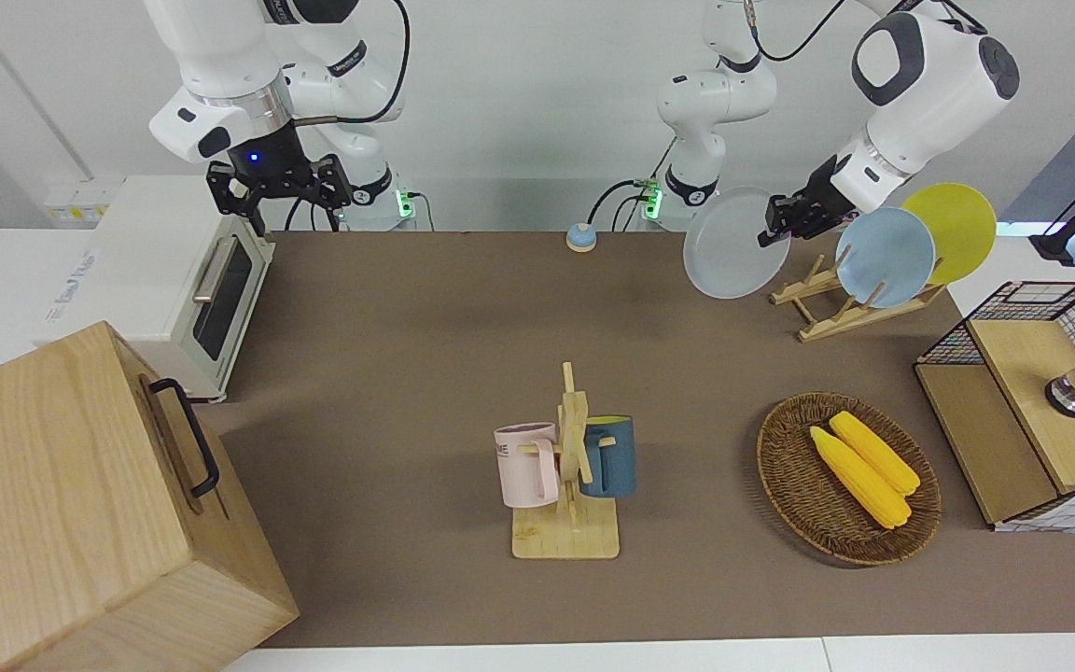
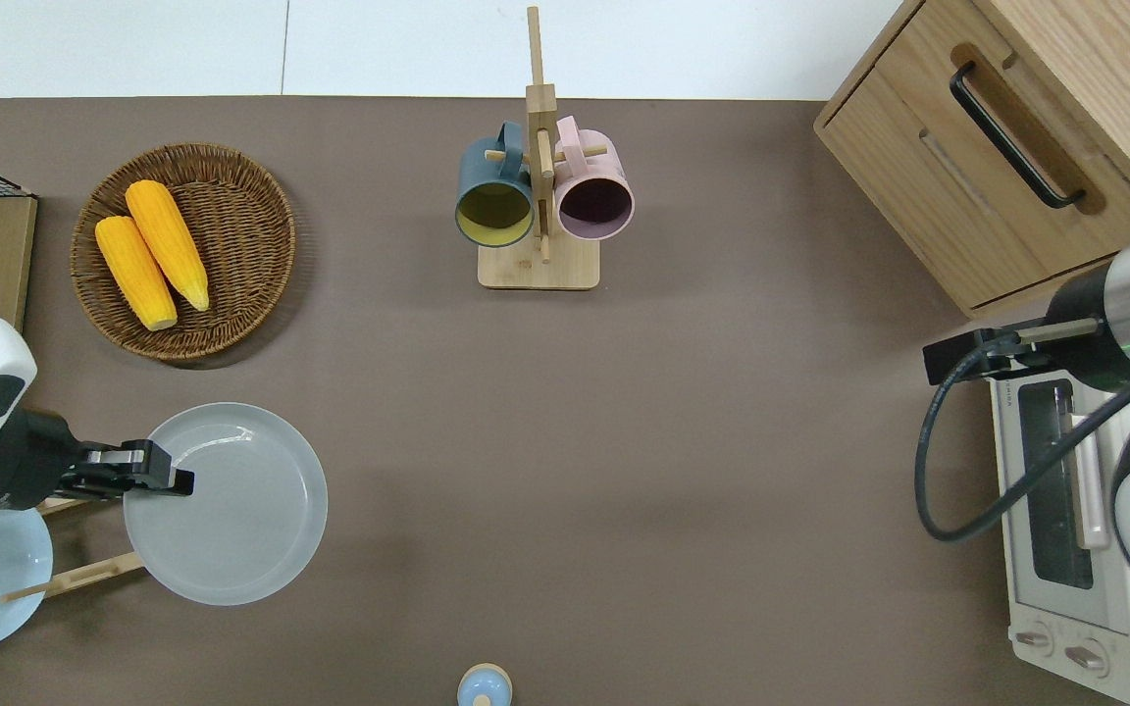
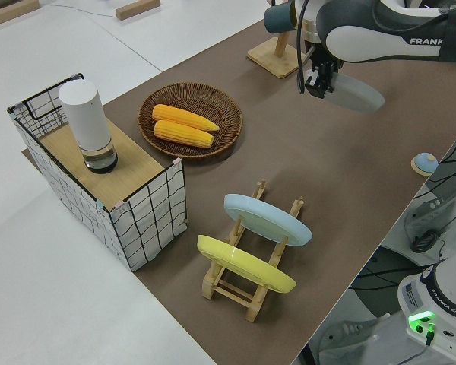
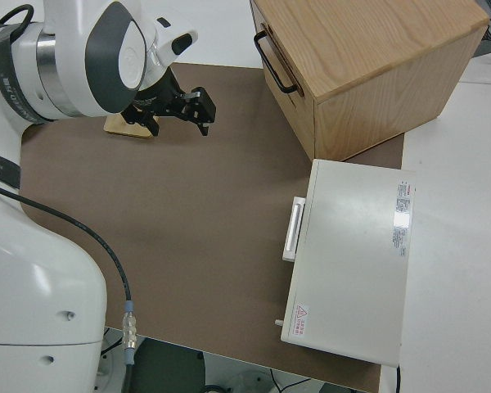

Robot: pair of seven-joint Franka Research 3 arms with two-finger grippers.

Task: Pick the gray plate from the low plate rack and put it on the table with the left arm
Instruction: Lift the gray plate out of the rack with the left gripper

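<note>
A plain white wall stands past the table, under even light.
</note>
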